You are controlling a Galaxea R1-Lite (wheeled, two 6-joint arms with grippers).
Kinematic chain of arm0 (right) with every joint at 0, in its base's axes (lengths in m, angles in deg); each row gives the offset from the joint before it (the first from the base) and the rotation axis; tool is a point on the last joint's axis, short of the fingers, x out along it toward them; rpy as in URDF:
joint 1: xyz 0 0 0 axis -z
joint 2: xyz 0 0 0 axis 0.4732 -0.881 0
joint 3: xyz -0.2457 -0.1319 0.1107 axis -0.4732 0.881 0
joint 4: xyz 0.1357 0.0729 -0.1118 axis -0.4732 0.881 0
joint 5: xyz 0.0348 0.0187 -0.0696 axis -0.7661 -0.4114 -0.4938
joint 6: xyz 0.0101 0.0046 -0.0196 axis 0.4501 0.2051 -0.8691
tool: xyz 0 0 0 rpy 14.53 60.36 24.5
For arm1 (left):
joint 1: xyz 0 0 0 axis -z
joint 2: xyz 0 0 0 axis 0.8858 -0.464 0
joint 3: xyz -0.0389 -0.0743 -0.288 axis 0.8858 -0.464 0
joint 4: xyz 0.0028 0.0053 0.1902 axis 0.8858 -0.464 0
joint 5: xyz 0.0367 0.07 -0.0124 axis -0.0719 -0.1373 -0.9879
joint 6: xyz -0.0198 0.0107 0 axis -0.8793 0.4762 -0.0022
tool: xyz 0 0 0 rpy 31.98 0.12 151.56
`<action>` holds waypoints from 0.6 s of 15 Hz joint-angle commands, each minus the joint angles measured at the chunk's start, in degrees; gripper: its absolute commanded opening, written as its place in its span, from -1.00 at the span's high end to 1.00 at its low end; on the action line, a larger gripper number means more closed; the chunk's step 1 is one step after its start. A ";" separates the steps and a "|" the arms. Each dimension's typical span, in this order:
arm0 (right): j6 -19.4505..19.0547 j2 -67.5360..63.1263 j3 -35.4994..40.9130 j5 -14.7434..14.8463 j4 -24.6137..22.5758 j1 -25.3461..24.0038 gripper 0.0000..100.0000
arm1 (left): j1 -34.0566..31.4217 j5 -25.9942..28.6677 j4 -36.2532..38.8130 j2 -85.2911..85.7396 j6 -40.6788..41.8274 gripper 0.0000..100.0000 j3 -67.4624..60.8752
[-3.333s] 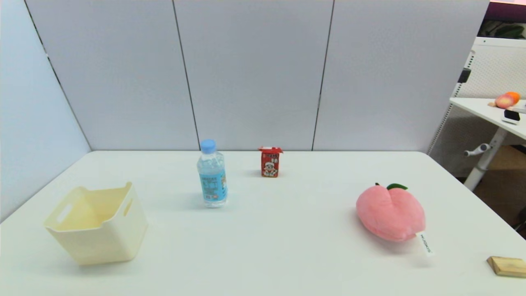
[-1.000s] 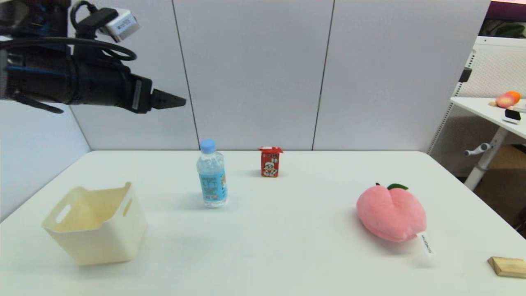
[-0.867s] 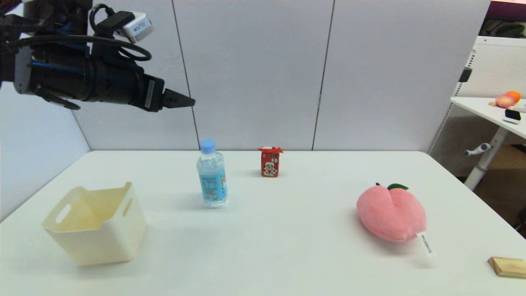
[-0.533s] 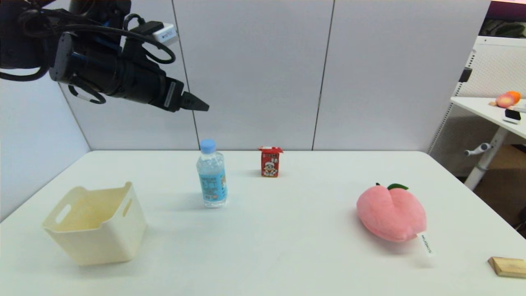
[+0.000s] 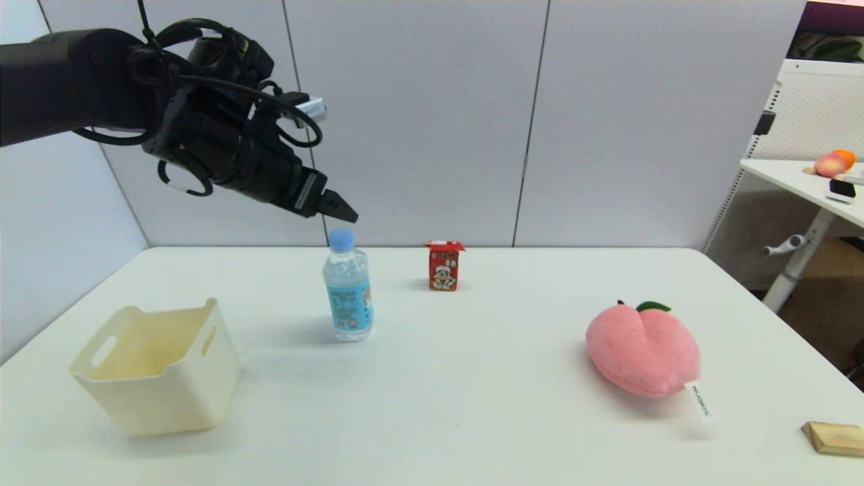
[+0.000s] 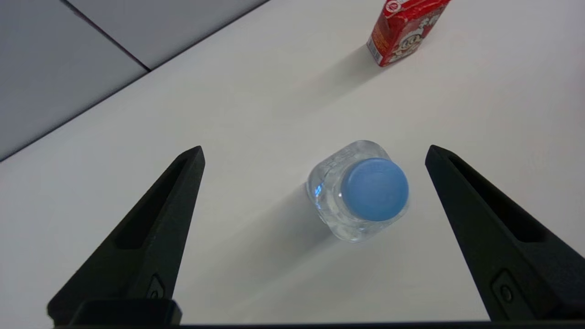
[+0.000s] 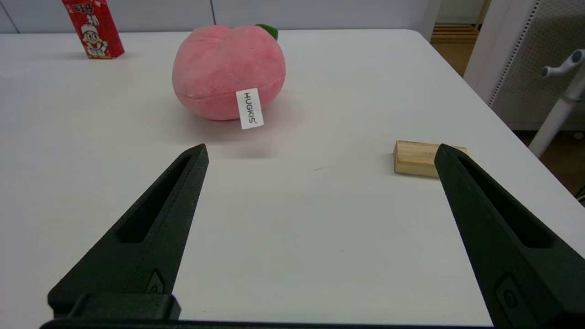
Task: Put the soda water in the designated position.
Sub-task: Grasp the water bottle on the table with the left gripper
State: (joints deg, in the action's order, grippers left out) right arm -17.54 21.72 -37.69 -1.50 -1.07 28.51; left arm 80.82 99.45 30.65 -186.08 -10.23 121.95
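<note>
One arm, the left gripper [image 5: 341, 209], has swung in from the upper left with fingers spread, now hovering over the bottle [image 5: 348, 287] standing mid-table, ready to grasp; the right gripper [image 7: 320, 157] idles open.

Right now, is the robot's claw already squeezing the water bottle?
No. The left gripper hangs open above the bottle, its fingers well clear on either side.

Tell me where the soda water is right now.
In the head view the soda water stands upright on the table, left of centre, between the bin and the red carton. The open left gripper is above its cap.
</note>
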 commanded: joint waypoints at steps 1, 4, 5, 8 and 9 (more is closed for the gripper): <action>0.02 0.01 0.00 0.00 0.00 0.00 -1.00 | 0.87 0.03 -1.98 -0.18 0.08 -1.00 0.00; 0.02 0.01 0.00 0.00 0.00 0.00 -1.00 | 2.19 0.03 -2.77 -0.18 -1.94 -1.00 0.00; 0.02 0.01 0.00 0.00 0.00 0.00 -1.00 | 2.45 0.03 -3.39 -0.18 -2.03 -1.00 -0.09; 0.02 0.01 0.00 0.00 0.00 0.00 -1.00 | 2.80 -0.06 -6.20 -0.44 -2.03 -1.00 -0.09; 0.02 0.01 0.00 0.00 0.00 0.00 -1.00 | 2.80 -0.14 -6.46 -0.70 -2.03 -1.00 -0.09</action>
State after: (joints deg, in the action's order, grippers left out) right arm -17.52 21.72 -37.69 -1.50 -1.07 28.51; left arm 83.52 99.36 24.86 -186.60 -12.33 121.87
